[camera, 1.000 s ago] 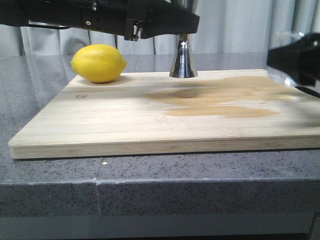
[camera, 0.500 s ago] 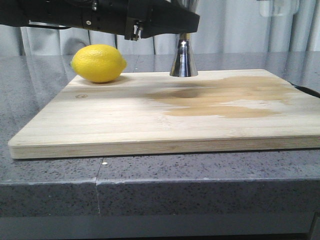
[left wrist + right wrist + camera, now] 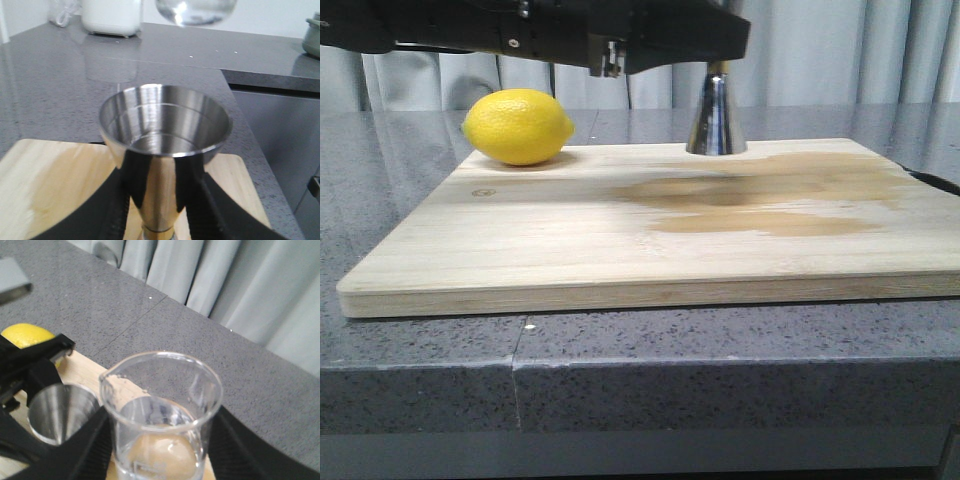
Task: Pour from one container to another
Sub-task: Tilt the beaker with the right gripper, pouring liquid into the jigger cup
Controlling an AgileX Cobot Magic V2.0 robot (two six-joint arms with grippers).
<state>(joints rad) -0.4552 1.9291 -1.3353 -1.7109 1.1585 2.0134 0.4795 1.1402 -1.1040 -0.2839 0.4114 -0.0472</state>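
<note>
Left wrist view: jigger (image 3: 165,145) clamped in left pincer (image 3: 160,210), beaker (image 3: 162,415) clasped by right pincer (image 3: 160,450).

The front view sits low, near table height, looking forward across the wooden board (image 3: 640,240), the lemon (image 3: 517,126) at ten o'clock; the left wrist view looks down close into the steel jigger (image 3: 165,130), the counter stretching beyond; the right wrist view hangs above, looking down past the glass beaker (image 3: 162,412) toward curtains; all three views share the jigger (image 3: 716,118) (image 3: 62,412).
</note>
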